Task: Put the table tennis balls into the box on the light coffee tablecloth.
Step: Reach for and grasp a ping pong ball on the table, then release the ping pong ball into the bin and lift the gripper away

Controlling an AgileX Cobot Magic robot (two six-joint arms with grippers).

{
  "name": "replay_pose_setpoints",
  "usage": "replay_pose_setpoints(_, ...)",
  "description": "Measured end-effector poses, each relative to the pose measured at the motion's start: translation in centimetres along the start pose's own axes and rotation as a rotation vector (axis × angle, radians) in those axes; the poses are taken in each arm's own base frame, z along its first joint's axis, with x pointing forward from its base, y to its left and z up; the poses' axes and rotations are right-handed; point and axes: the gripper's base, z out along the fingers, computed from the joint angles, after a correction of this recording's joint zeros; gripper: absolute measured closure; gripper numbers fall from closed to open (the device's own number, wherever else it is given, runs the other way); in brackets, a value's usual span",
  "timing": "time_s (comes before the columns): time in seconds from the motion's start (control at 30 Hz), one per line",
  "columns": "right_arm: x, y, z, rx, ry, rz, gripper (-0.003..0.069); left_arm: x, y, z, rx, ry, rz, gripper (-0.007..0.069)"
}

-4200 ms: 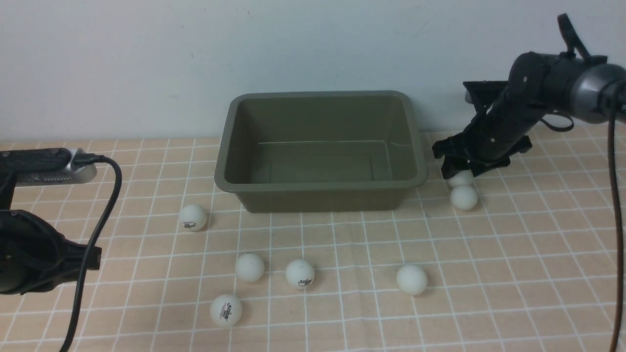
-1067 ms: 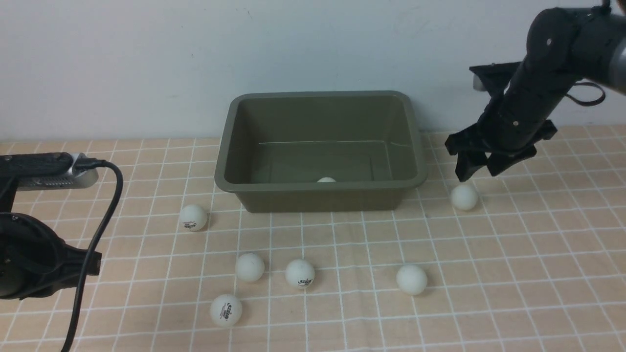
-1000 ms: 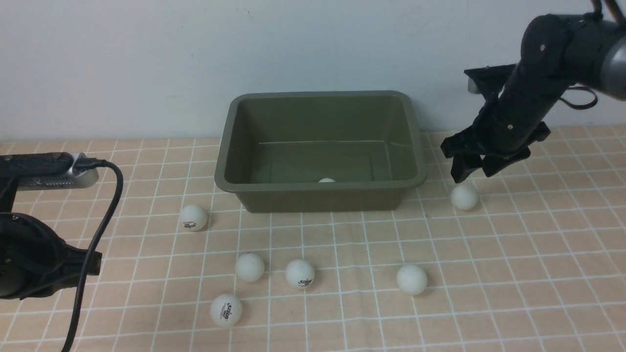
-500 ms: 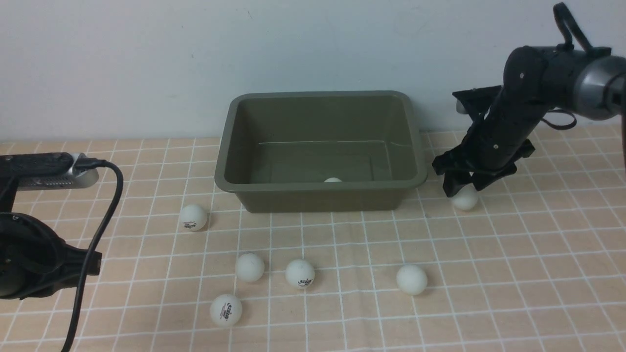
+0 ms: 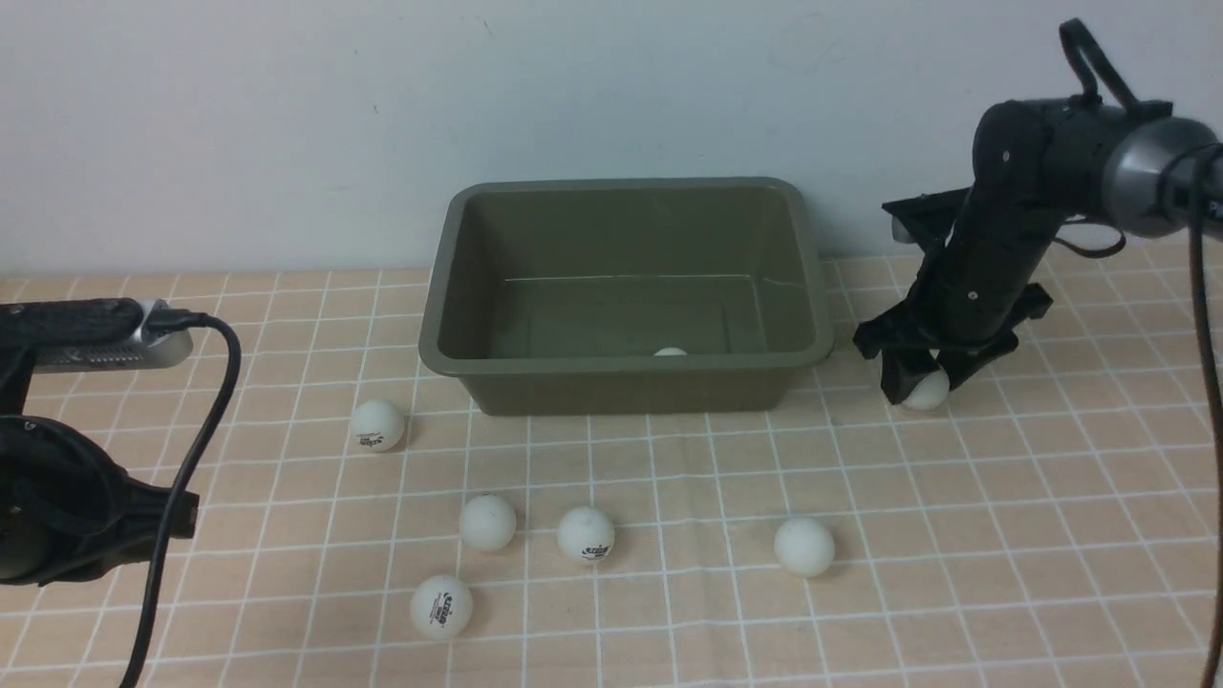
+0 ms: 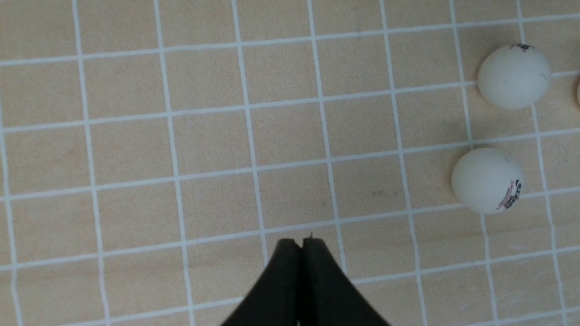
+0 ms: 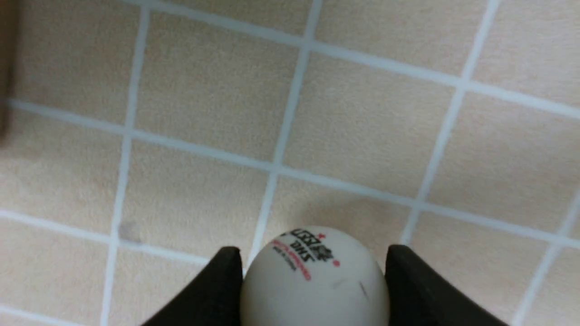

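The olive-green box [image 5: 621, 363] stands at the back middle of the light coffee tablecloth [image 5: 1003, 535]. One table tennis ball [image 5: 670, 352] lies inside it by the near wall. Several more lie on the cloth in front, among them one at the left [image 5: 377, 425] and one at the right [image 5: 804, 547]. Just right of the box, my right gripper [image 5: 922, 387] is down on the cloth, both fingers touching a logo ball [image 7: 315, 280]. My left gripper [image 6: 301, 240] is shut and empty above the cloth, with two balls [image 6: 488, 180] [image 6: 514, 77] off to one side.
The left arm [image 5: 57, 516] and its black cable [image 5: 205, 420] fill the near left edge. A pale wall rises right behind the box. The box's right rim is close beside the right gripper.
My right gripper came down over the ball right of the box and its fingers stayed part open. The ball inside the box rolled a little to the right. The left arm stayed still.
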Motion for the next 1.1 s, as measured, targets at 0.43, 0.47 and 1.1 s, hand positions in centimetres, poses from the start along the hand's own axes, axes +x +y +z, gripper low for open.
replay_pose_setpoints(0.43, -4.8, 4.4, -8.8, -0.180, -0.309, -0.022, 0.0293, 0.0, 0.0, 0.0, 0.000, 0.000, 0.000, 0.0693)
replay_pose_setpoints(0.47, -4.8, 4.7, -8.8, -0.188, -0.308, -0.025, 0.0293, 0.0, 0.0, 0.0, 0.000, 0.000, 0.000, 0.0693)
replay_pose_setpoints(1.1, -4.7, 11.2, -6.7, -0.238, -0.287, -0.279, 0.0239, 0.0, 0.0, 0.0, 0.002, 0.005, 0.000, 0.0693)
